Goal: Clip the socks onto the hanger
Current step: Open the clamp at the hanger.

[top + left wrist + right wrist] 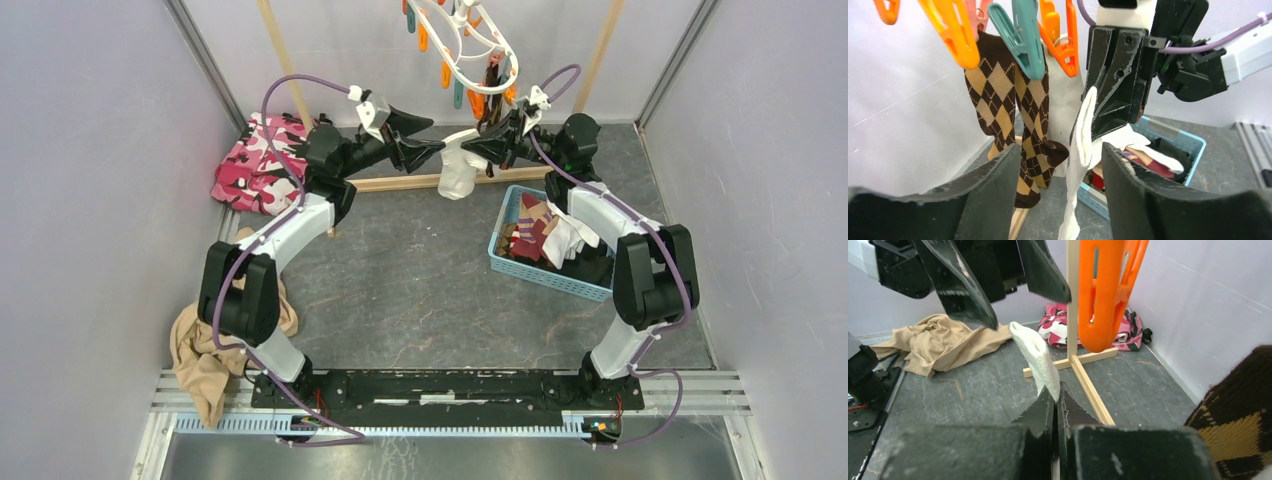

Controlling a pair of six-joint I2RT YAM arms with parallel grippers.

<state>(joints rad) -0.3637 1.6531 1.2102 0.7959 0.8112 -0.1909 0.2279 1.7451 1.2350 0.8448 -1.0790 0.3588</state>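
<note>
"Where's the sock?"

"The white sock hangs just under the hanger. The right gripper has its jaws tight together on the sock's edge. The left gripper stands apart, a finger on either side of the sock, and it doesn't look to be touching."

"So what makes a good clip?"

"I'd have the left one squeeze an orange pin open. The right one holds the cuff up and feeds it deep into the mouth, letting go only once the pin bites. It should stay off the argyle socks already pinned beside it. There are more socks in the basket."
</note>
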